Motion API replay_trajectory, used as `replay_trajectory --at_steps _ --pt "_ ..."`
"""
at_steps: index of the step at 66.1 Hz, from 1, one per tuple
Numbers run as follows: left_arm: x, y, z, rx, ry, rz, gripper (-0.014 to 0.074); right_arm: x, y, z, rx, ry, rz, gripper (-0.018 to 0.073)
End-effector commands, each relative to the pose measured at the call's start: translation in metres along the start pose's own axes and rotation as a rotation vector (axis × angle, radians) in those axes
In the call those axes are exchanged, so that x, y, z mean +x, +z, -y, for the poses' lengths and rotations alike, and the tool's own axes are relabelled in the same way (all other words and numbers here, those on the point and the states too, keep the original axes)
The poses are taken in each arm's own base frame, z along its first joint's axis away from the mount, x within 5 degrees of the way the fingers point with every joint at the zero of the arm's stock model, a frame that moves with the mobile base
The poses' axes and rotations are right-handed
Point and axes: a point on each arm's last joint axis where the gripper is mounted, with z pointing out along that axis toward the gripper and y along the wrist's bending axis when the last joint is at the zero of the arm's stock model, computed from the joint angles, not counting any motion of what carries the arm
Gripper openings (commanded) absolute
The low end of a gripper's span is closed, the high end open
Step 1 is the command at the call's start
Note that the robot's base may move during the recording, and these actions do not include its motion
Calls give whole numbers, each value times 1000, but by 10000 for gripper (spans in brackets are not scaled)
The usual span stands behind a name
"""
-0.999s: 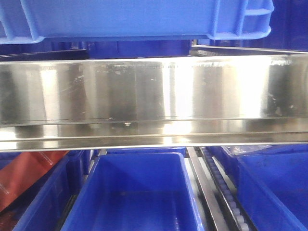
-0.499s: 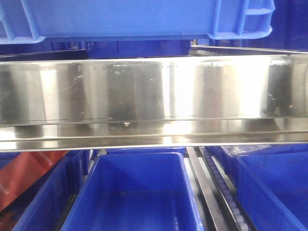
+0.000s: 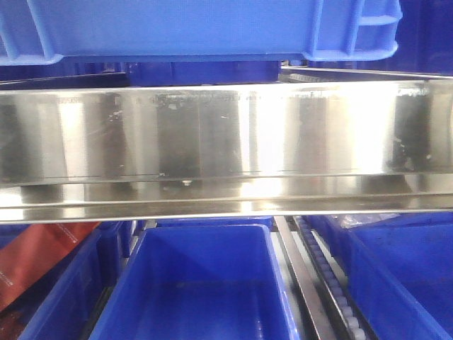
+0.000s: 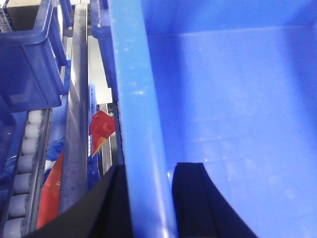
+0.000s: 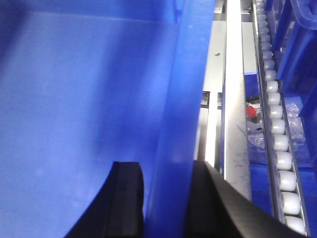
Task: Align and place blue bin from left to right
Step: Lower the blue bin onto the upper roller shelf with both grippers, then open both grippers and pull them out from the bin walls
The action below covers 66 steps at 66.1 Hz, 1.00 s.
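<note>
The blue bin (image 3: 177,28) hangs above the steel shelf rail at the top of the front view, with only its side wall and left and right corner ribs showing. In the left wrist view my left gripper (image 4: 148,198) is shut on the bin's left rim (image 4: 136,114), one black finger outside and one inside the wall. In the right wrist view my right gripper (image 5: 166,198) is shut on the bin's right rim (image 5: 183,99) in the same way. The bin's inside (image 4: 233,99) looks bare.
A wide polished steel beam (image 3: 226,142) crosses the front view. Below it stand deeper royal-blue bins (image 3: 205,283) and a roller track (image 3: 333,283). A red packet (image 4: 101,126) lies beside a steel rail (image 4: 79,99). White rollers (image 5: 277,144) run along the right side.
The blue bin has shifted slightly in the front view, its bottom edge a little lower and its right corner moved left. Both grips are unchanged as far as shown.
</note>
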Motion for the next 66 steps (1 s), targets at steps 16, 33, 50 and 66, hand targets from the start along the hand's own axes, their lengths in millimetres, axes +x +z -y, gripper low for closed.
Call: replay_trajectory --at_steps 16,33,50,66 --pt "3 41 7 15 18 4 -111 -3 43 9 6 10 33 -153" --pt "17 72 6 -24 51 -76 -111 6 77 21 36 10 -28 -146" --pt "20 78 6 -27 53 -95 69 7 83 21 38 -5 -40 391" --pt "16 69 6 -26 50 -80 608 -6 58 20 35 -3 -11 506"
